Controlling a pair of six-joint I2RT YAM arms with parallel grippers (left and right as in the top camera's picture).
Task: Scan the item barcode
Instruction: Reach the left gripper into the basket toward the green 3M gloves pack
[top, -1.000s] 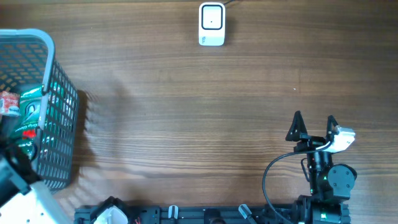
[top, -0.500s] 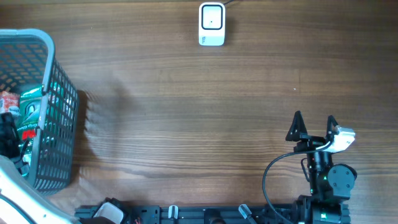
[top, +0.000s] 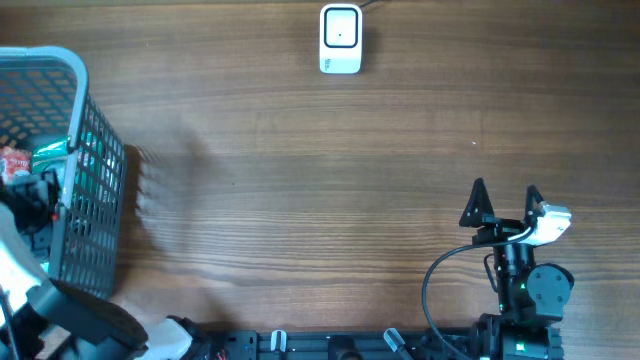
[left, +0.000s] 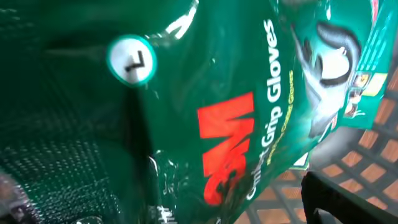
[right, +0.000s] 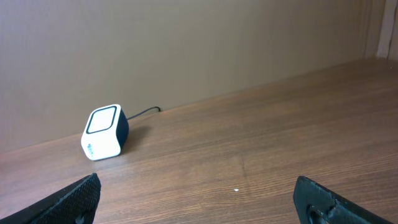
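The item, a green 3M Comfort Grip Gloves pack (left: 236, 124), fills the left wrist view at close range; it lies in the grey mesh basket (top: 82, 95) at the table's left edge. From overhead only a strip of the green pack (top: 52, 153) shows above my left gripper (top: 35, 198), which hangs open inside the basket just over the pack. One black finger (left: 339, 199) shows at the lower right, clear of the pack. The white barcode scanner (top: 340, 40) stands at the far middle. My right gripper (top: 505, 203) rests open and empty at the near right, facing the scanner (right: 104, 132).
A red and white packet (top: 12, 160) lies in the basket beside the green pack. The basket's tall mesh walls close in my left gripper. Bare wooden table (top: 320, 180) stretches between basket, scanner and right arm.
My left arm has moved further down into the basket, and its gripper now covers most of the green pack. The right arm has not moved.
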